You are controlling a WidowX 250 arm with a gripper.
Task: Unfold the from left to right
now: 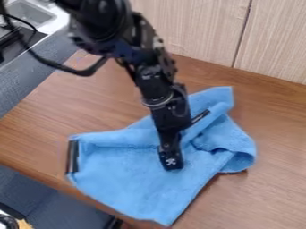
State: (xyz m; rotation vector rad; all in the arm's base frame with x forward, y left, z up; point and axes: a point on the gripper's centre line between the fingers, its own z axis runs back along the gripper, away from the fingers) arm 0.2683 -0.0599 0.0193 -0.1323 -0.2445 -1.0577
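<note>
Blue cloth (122, 172) mid-tabletop from my camera, center of my clock. Left part fairly flat, right part doubled over in a bunched fold (236, 150) at 3 o'clock. One corner up at 1, another down at 6, by the near edge. Reads as half unfolded, remaining work on the right.

Handling: looks light, limp, towel-like. Won't slip much or break, but it'll drag and rumple instead of sliding. I'd take the loose upper layer of the fold near its inner edge, shallow bite, lift a little, carry toward 3. Risk: grabbing both layers, or towing the whole cloth along.

Dark strip (73, 156) on the cloth's 9 o'clock edge. Can't tell if it's a clip or a sewn-on piece; I'd keep clear of it.

Gripper (190, 139) is over the middle of the cloth, jaws together, pointing down toward 6. Can't tell how hard it's touching. Black arm (146, 67) comes in from 11, loose cable (65, 68) at its 9 o'clock side.

Around it: brown wood tabletop (278, 179), pale wood-grain panel (197, 27) with a seam at 12 to 1, sink (33, 13) far off at 11, gray-blue surface (27, 76) at 10.
</note>
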